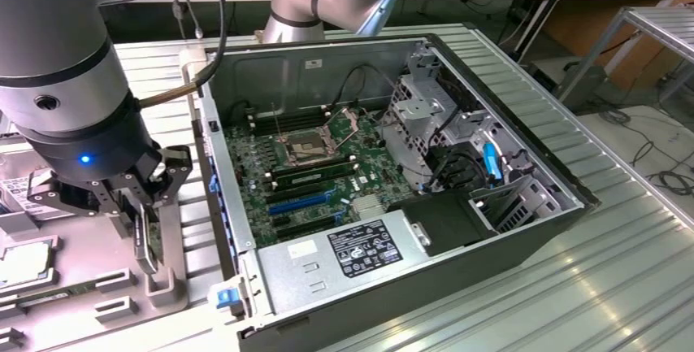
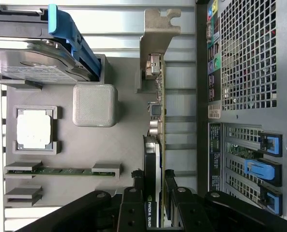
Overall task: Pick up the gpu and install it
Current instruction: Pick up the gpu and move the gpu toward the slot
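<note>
The gpu is on edge at the exterior view's left, its lower edge clear of the slot of a grey holder tray. In the wrist view the gpu shows a silver bracket, a green board edge and a black face with white lettering. My gripper comes down from above, with a finger on each side of the card. In the wrist view my gripper is around the card's black end. The open computer case lies to the right, its motherboard exposed with blue expansion slots.
On the grey tray sit a silver hard drive in a blue carrier, a processor, a memory stick and a grey block. The case's rear panel with blue slot latches stands close beside the card.
</note>
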Controlling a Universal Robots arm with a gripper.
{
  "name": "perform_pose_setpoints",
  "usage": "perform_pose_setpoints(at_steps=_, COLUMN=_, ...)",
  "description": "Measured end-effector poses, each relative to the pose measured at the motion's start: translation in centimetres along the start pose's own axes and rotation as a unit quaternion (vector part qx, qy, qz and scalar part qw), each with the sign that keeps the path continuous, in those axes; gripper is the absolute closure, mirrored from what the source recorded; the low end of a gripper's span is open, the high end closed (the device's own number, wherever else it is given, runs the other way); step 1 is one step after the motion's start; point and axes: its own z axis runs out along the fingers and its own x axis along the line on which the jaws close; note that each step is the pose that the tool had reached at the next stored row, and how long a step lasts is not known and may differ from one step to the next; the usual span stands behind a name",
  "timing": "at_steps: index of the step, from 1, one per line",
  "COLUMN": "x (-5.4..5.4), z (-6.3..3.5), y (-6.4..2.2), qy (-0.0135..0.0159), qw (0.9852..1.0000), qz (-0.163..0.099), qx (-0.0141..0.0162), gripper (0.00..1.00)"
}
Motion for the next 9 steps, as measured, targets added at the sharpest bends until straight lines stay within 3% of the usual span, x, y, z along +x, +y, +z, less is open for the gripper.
perform_pose_setpoints(at_steps=9, x=-0.02, z=-0.58, y=0.03, qy=0.0, qw=1.0, qz=0.0, qx=0.0, gripper=0.73)
